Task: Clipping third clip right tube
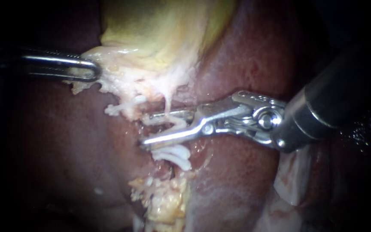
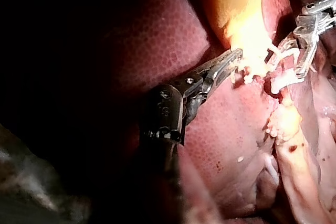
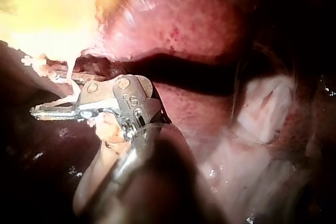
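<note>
Both jaws of my steel right instrument (image 1: 144, 129) stand parted astride the thin pale tube (image 1: 173, 123); closing askew could foul the adjacent white clips (image 1: 174, 154). My left instrument (image 1: 94, 71) pinches the yellowish gallbladder (image 1: 151, 34).

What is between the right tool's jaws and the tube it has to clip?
Nothing visible. The right instrument has its open jaws lying either side of the tube. The white clips sit just beyond the lower jaw, not in the way.
</note>
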Action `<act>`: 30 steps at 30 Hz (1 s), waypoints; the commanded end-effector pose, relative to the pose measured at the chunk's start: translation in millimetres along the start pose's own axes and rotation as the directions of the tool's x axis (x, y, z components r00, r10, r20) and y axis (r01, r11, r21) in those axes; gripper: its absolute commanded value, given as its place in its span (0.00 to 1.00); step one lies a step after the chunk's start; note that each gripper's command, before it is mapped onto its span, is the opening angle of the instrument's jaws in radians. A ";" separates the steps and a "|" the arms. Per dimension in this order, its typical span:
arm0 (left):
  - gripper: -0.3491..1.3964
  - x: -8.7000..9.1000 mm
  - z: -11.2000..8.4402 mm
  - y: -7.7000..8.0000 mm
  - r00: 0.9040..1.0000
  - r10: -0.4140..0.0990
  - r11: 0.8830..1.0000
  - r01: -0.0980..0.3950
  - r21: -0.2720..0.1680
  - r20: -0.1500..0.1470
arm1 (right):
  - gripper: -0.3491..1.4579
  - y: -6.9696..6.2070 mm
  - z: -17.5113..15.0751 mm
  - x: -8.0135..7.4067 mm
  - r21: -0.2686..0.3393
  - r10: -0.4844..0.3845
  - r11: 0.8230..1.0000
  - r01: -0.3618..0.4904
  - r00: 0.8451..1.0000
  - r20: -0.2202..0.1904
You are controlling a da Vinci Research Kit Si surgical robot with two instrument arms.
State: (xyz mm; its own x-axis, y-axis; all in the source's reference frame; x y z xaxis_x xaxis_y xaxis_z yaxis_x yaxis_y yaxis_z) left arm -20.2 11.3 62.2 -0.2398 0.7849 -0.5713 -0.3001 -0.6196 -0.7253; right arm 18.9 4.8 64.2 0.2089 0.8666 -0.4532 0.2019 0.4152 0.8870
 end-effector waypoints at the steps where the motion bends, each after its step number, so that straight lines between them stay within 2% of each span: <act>1: 0.00 0.0 0.0 0.0 1.000 0.000 1.000 0.000 0.000 0.000 | 0.44 -0.2 0.1 0.2 0.001 0.000 1.000 0.000 1.000 -0.007; 7: 0.00 0.0 0.0 0.0 1.000 0.000 1.000 0.000 0.000 0.000 | 0.42 -0.7 -0.1 1.7 -0.010 0.008 1.000 -0.008 1.000 -0.027; 14: 0.00 0.0 0.0 0.0 1.000 0.000 1.000 0.000 0.000 0.000 | 0.32 -0.6 -1.0 2.8 -0.034 0.014 0.999 -0.016 0.999 -0.046; 20: 0.00 0.0 0.0 0.0 1.000 0.000 1.000 0.000 0.000 0.000 | 0.14 -0.8 -1.7 2.7 -0.069 0.013 0.997 -0.018 0.998 -0.068; 23: 0.00 0.0 0.0 -0.1 1.000 0.000 1.000 0.000 0.000 0.000 | 0.00 -1.0 -2.1 2.4 -0.091 0.018 0.995 -0.026 0.996 -0.083; 30: 0.00 0.0 0.0 -0.1 1.000 0.000 1.000 0.000 0.000 0.000 | 0.00 -0.8 -2.7 2.2 -0.118 0.018 0.993 -0.029 0.995 -0.099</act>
State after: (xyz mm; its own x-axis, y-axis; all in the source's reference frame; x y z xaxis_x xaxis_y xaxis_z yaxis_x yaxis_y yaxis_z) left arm -20.3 11.4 62.3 -0.2401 0.7848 -0.5713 -0.2997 -0.6197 -0.7254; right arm 16.5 7.1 62.6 0.1159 0.8970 -0.4265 0.0809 0.4195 0.9041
